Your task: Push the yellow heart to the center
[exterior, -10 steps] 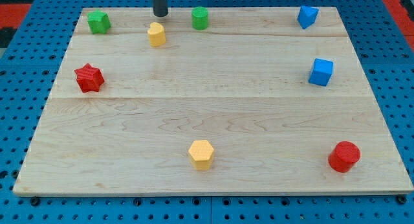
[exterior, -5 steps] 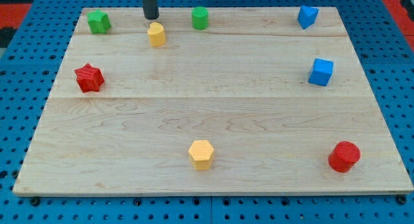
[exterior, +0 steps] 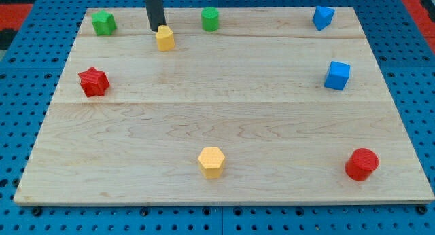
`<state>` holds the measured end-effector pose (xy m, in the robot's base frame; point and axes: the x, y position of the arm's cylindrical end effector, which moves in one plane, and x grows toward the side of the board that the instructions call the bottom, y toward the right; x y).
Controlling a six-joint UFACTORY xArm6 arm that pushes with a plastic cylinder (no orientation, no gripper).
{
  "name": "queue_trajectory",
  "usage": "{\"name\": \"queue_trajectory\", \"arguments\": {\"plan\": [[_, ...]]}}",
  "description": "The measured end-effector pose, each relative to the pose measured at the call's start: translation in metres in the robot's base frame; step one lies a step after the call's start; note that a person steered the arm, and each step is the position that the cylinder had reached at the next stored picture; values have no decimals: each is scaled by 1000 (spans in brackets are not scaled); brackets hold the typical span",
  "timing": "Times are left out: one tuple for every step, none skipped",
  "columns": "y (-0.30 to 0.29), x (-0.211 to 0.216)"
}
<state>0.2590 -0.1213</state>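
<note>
The tip (exterior: pixel 158 28) is now seen touching or just short of the upper-left edge of the yellow heart (exterior: pixel 164 38). It has been shifted toward the view's left over the last second, from above-right of the heart to its top-left side. The heart is barely displaced, if at all; it is still placed near the view's top edge of the wooden board (exterior: pixel 224 119), between the green block (exterior: pixel 103 22) and the green cylinder (exterior: pixel 210 19), well apart from the centre. No claw is fitted, so no open or closed state can be told: only a bare rod. The new position is judged as a set-up for a push down and to the view's right, toward the centre. The task is judged as barely begun. The yellow hexagon (exterior: pixel 211 161) is left untouched.
</note>
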Motion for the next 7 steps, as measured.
{"name": "queue_trajectory", "arguments": {"plan": [[0, 4], [0, 4], [0, 13], [0, 31], [0, 31], [23, 32], [55, 34]]}}
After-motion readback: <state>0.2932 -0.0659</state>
